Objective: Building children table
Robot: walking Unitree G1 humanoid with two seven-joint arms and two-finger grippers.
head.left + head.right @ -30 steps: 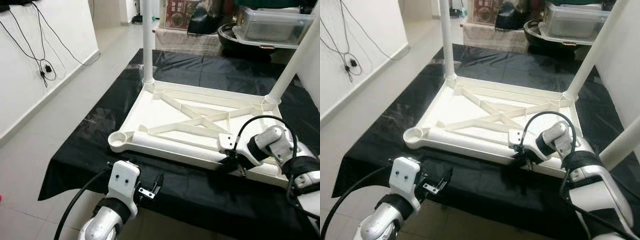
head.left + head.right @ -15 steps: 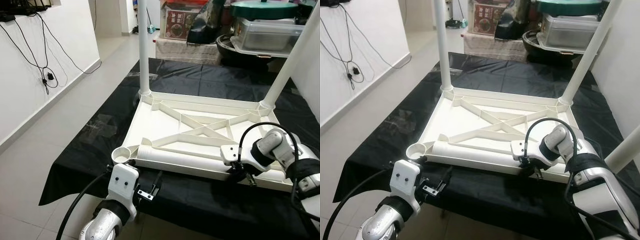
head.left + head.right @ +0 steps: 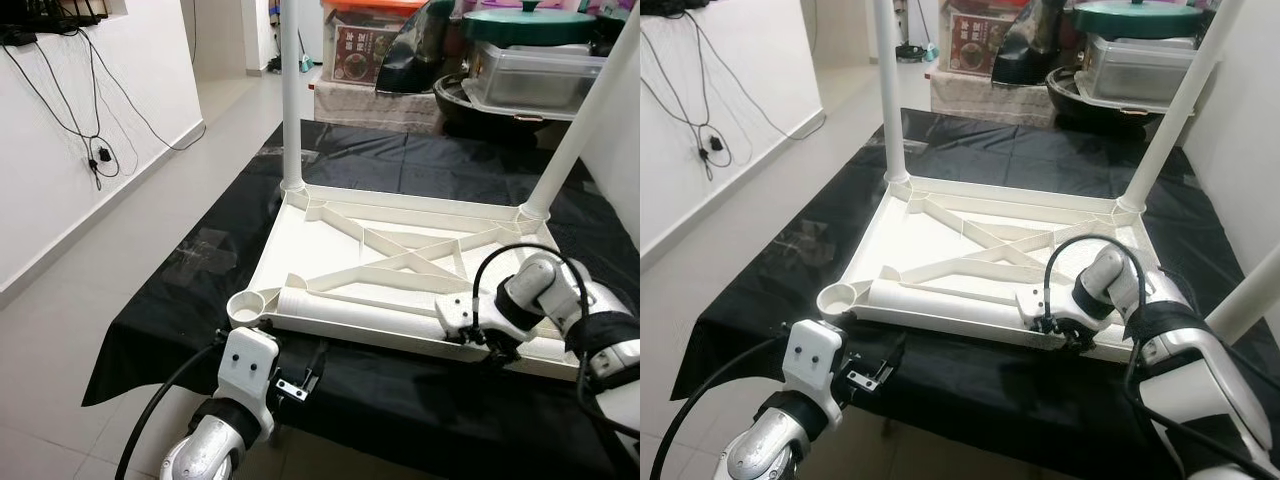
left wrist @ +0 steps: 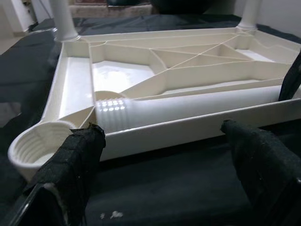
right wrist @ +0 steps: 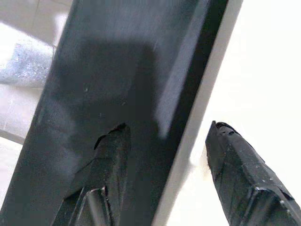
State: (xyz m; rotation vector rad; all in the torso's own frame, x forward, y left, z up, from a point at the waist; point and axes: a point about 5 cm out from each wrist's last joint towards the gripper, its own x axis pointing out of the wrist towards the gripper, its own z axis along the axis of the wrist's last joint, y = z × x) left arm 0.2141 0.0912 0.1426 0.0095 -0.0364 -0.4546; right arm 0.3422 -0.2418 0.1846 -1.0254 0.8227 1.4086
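The tabletop [image 3: 400, 270] lies upside down on the black-covered surface [image 3: 180, 300], with a loose leg [image 3: 355, 312] along its near rim. The right pincer [image 3: 487, 345], fingers parted, straddles that rim; a push could slide the tabletop. The left pincer [image 3: 305, 375] hovers wide near the empty near-left socket [image 3: 246, 306].

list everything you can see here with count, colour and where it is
table top: 1, white, upside down on the black sheet
standing legs: 3, white, upright in the far corners and the near-right corner
loose leg: 1, white, lying inside the near rim
black sheet: 1, covering the work table under the table top
cables: black, on the left wall
lidded tub: 1, clear, green lid, far right
left gripper: open, just before the near rim
right gripper: open, astride the near rim
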